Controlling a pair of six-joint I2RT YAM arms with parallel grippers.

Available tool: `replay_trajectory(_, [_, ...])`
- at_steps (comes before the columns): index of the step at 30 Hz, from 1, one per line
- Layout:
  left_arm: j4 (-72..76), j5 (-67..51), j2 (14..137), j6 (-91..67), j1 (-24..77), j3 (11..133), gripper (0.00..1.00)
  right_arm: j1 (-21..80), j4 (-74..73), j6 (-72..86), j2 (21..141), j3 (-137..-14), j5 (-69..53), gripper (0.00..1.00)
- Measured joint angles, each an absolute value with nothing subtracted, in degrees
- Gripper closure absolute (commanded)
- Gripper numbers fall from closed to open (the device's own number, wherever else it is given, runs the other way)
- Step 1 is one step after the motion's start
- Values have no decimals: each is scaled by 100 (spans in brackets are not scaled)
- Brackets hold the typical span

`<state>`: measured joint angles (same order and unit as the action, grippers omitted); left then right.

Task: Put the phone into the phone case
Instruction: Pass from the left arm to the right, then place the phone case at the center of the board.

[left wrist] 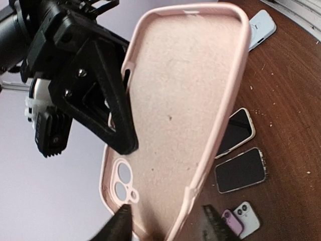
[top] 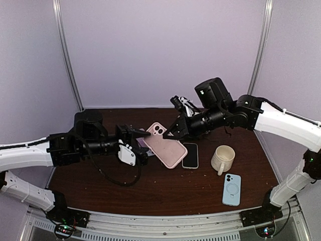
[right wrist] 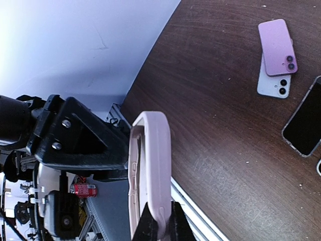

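Mid-handover, we judge: right gripper (right wrist: pixel 161 222) pinches the pink phone case (top: pixel 164 145) above the table's (top: pixel 165 193) centre; left gripper (left wrist: pixel 168 222) stands parted around it. Next: lay it flat beside the phone (top: pixel 190 155) there.

Left end effector (top: pixel 146 134) parted, right one (right wrist: pixel 159 221) clamped

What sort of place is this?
Probably a robot test booth: a left arm and right arm mounted at a brown table, plain pale walls closing it in, phones and a mug laid out.
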<state>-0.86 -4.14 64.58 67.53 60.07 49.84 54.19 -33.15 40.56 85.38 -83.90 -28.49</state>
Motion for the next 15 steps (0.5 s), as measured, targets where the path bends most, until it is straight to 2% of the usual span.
replay_trajectory(3, [-366, -351, 6447, 6180, 6007, 4998, 3, 5433, -3339, 4147, 8381, -8110, -2416, 100])
replay_trajectory(10, [-1581, -493, 6460, 4250, 5723, 5179, 2, 5662, -3269, 4998, 8073, -6783, -810, 100])
replay_trajectory(15, [-1894, -620, 6921, 2591, 5041, 5612, 3, 6080, -2436, 6029, 8071, -5288, -189, 100])
